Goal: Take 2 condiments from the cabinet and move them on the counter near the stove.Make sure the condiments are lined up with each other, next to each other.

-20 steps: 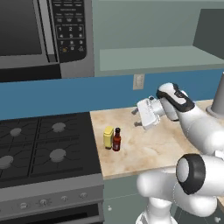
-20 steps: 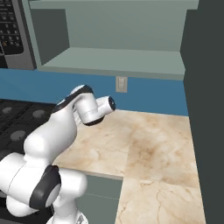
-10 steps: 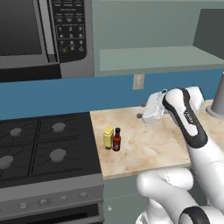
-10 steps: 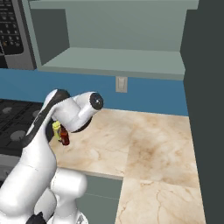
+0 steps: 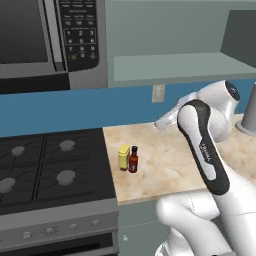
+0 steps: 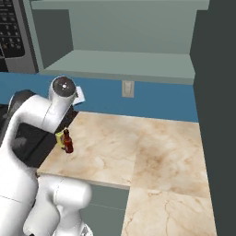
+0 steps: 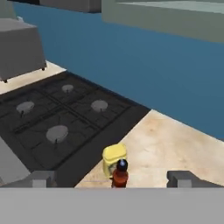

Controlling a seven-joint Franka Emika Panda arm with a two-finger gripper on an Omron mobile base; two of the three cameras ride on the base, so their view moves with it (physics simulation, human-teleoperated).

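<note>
The two condiments stand side by side, touching, on the beige counter (image 5: 170, 165) just right of the black stove (image 5: 50, 165). They are a squat yellow bottle (image 5: 123, 157) (image 6: 60, 137) (image 7: 113, 156) and a slim dark red hot-sauce bottle (image 5: 133, 160) (image 6: 68, 142) (image 7: 120, 173). My gripper (image 5: 159, 124) (image 7: 113, 180) hangs in the air above the counter, right of the bottles and apart from them. It is open, with nothing between its fingertips (image 7: 41, 178). The cabinet shelf (image 5: 175, 67) (image 6: 120, 62) above is bare.
A microwave (image 5: 45, 35) hangs over the stove. A grey canister (image 5: 248, 116) stands at the counter's far right, and a wall outlet (image 5: 158, 93) sits on the blue backsplash. A dark tall panel (image 6: 216, 115) bounds the counter on the right. A grey box (image 7: 19, 48) sits beyond the stove.
The arm has folded upward, its elbow rising and swinging left across the right base view and uncovering the bottles there. The hand stays open above the counter. The bottles have not moved.
</note>
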